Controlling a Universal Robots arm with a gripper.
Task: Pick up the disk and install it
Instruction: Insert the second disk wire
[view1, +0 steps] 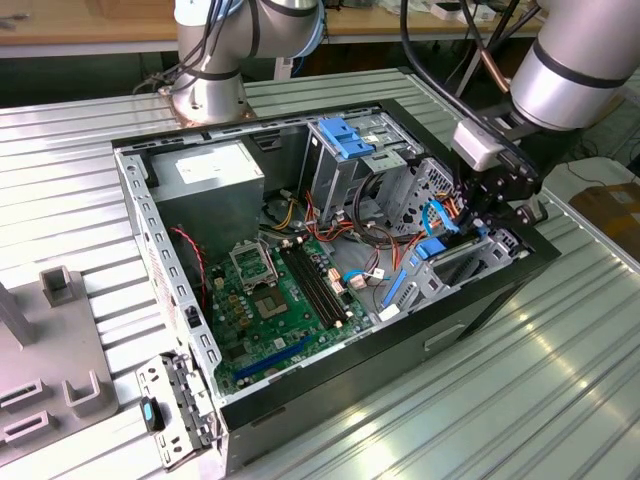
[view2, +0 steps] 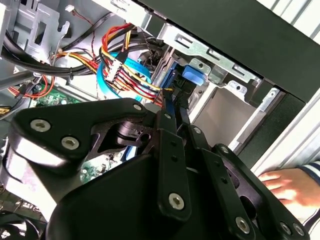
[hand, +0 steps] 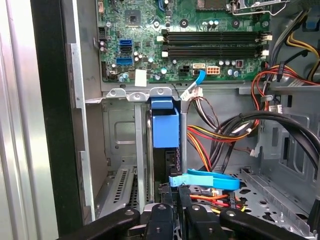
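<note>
Disk going into the bay, claw clamped on it

Up close in the first wrist view, the gripper (hand: 170, 212) pinches the disk (hand: 165, 132) edge-on in the case's front corner bay; farther off sits the motherboard (hand: 185, 35).

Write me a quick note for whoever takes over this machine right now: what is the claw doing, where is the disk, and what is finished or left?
Gripper: down inside the open computer case, at the drive bay near its front wall, shut on the disk.
Disk: standing on edge in the bay slot, blue rail end pointing toward the motherboard; it looks partly slid in.
Done: disk picked up and brought to the bay.
Left: whether it is fully seated cannot be told; the gripper has not let go.
Note: a person's hand rests just outside the case.
</note>
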